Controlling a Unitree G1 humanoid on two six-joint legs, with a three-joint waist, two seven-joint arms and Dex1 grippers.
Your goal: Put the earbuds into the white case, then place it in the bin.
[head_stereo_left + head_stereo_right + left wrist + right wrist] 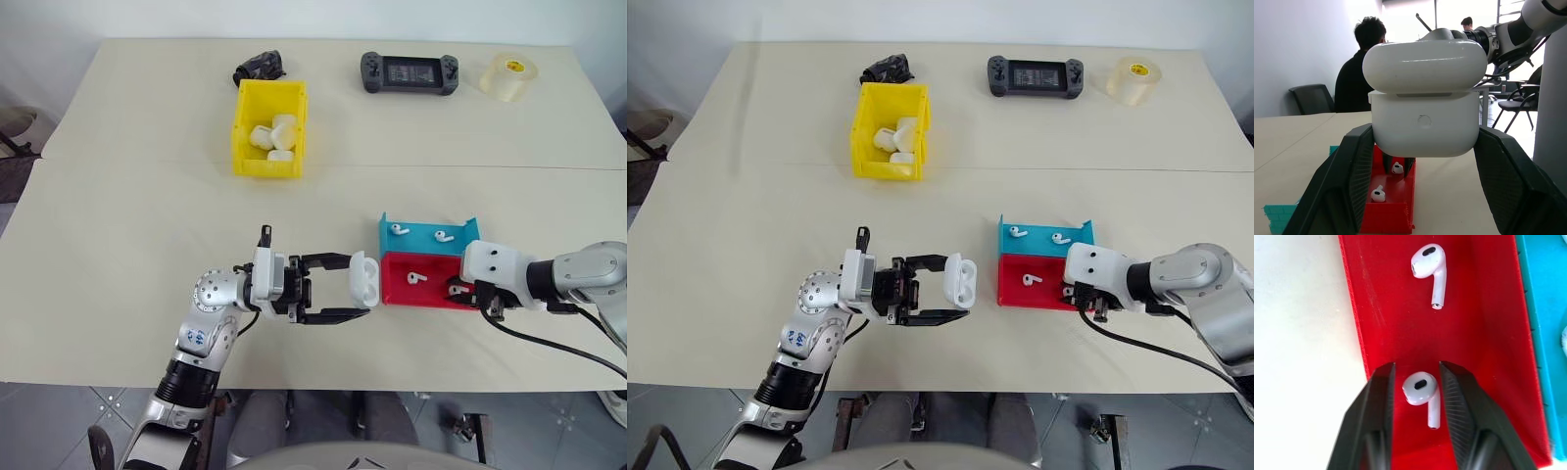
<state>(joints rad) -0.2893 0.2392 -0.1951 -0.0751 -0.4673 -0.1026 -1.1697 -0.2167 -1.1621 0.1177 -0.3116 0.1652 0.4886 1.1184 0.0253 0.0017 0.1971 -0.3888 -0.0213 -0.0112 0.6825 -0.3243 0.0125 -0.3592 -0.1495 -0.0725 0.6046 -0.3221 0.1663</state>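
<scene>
- Right hand reaches down into the red tray, its fingers narrowed to either side of one earbud; whether they already pinch it I cannot tell.
- That earbud's stem runs back toward the wrist, along the fingers, bud end forward.
- A second earbud lies farther along the same tray.
- Left hand, just left of the tray, clamps the white case, lid up.
- Far left on the bench stands the yellow bin.
</scene>
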